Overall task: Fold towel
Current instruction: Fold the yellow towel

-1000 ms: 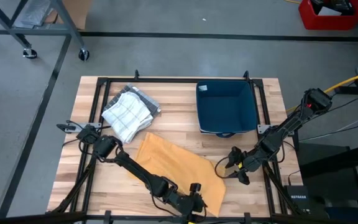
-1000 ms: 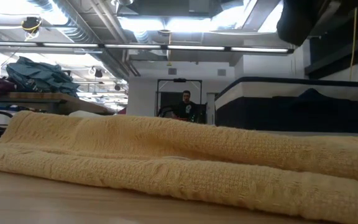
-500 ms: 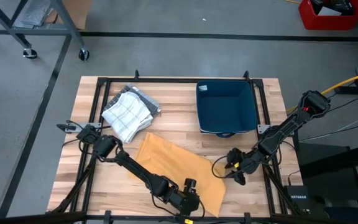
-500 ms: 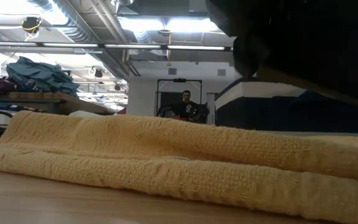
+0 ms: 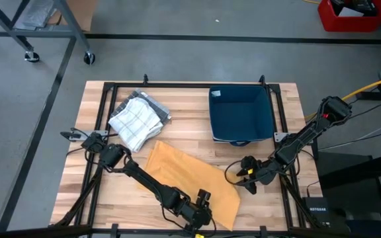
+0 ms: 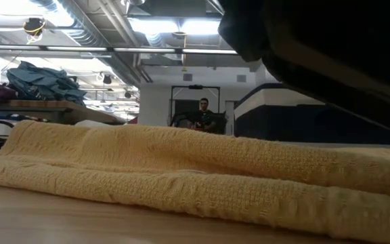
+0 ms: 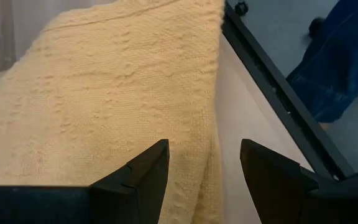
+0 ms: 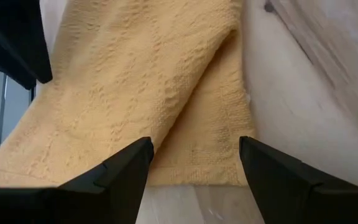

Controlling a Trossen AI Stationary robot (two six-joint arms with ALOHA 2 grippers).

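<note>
The yellow towel lies folded on the wooden table, its fold showing as a raised edge. My left gripper stands open at the towel's near end. In the left wrist view its fingers straddle the towel's side edge from above, slanting down. My right gripper stands open just right of the towel. In the right wrist view it points down at the towel's end. Whether either one touches the cloth does not show.
A white checked cloth lies at the far left. A dark blue bin stands at the far right. A black frame rail runs along the table's edge. A person's leg in jeans stands beyond it. The low view shows the towel under a dark arm part.
My left gripper has tipped downward, rolled and sunk a little over the towel's near end; a dark arm part has spread across the upper right of the low view. My right gripper has rolled. The towel lies unchanged.
</note>
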